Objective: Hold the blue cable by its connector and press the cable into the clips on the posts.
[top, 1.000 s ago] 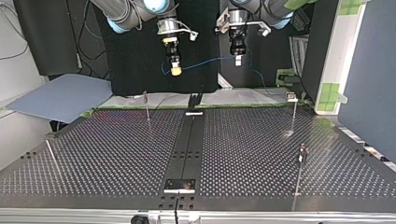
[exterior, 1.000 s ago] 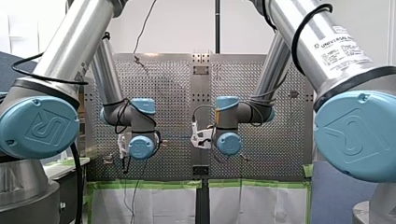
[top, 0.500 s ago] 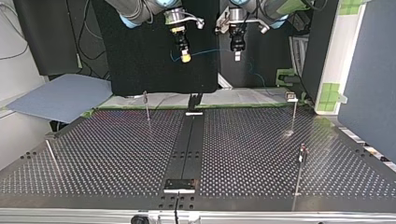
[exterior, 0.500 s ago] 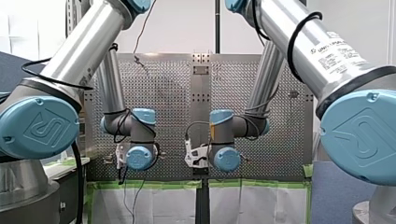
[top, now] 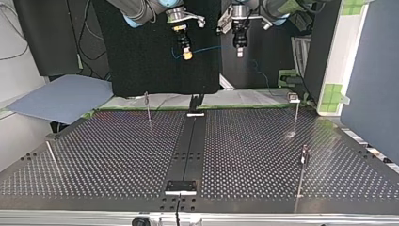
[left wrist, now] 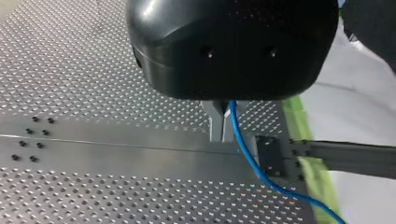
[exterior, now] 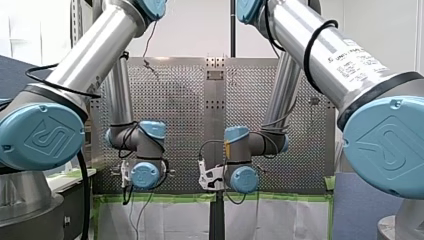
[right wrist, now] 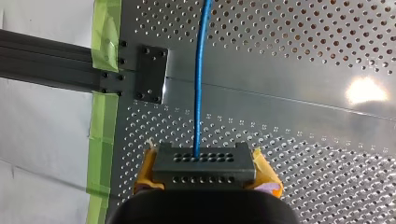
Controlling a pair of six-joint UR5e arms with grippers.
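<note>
In the right wrist view my right gripper (right wrist: pixel 204 156), with yellow pads (right wrist: pixel 264 170), is shut on a dark grey connector block (right wrist: pixel 204 169). The blue cable (right wrist: pixel 201 70) leaves it straight ahead over the perforated panel (right wrist: pixel 303 60). My left gripper (left wrist: pixel 224 135) has its metal fingers shut on the same cable (left wrist: pixel 250 161), which trails off beside it. In the top view both grippers hang high behind the panel's far edge, my right gripper (top: pixel 187 53) at the left and my left gripper (top: pixel 240 46) at the right, the cable (top: pixel 209 48) slung between them. Thin posts (top: pixel 148 107) (top: pixel 296 115) (top: pixel 302 169) stand on the panel.
A black strip (top: pixel 188 146) runs down the panel's middle to a bracket (top: pixel 181 187). Another thin rod (top: pixel 51 159) leans at the top view's left. A blue-grey sheet (top: pixel 61 99) lies off the far left corner. Green tape (right wrist: pixel 105 116) lines the panel's edge.
In the top view both grippers rose toward the top edge with the cable, my right one also shifting right. In the front view both wrists sank lower.
</note>
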